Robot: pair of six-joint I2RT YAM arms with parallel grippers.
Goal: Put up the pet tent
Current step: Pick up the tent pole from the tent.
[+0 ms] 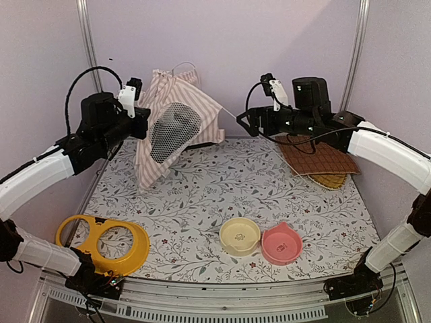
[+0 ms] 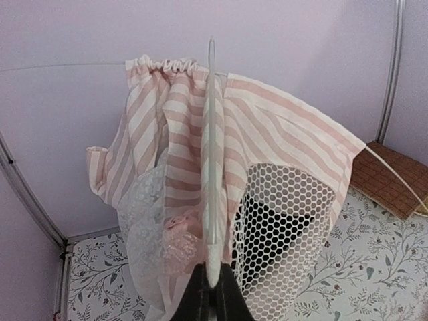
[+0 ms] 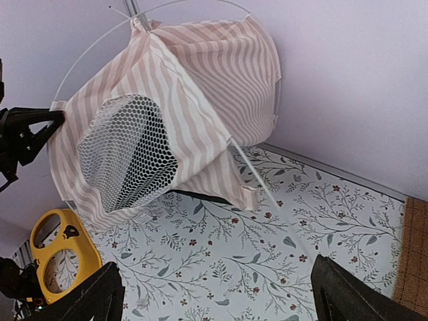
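The pet tent [image 1: 176, 128] hung tilted over the tabletop's [image 1: 202, 182] rear left, with the left gripper [image 2: 212, 294] clamped on its clear pole [image 2: 210, 167]. The right gripper [image 1: 240, 120] gaped open near a free pole tip [image 3: 257, 177]. Unheld, that pole could spring and collapse the tent. A brown mat [image 1: 322, 161] lay beneath that arm, and the bowls [image 1: 240, 235] sat side by side.
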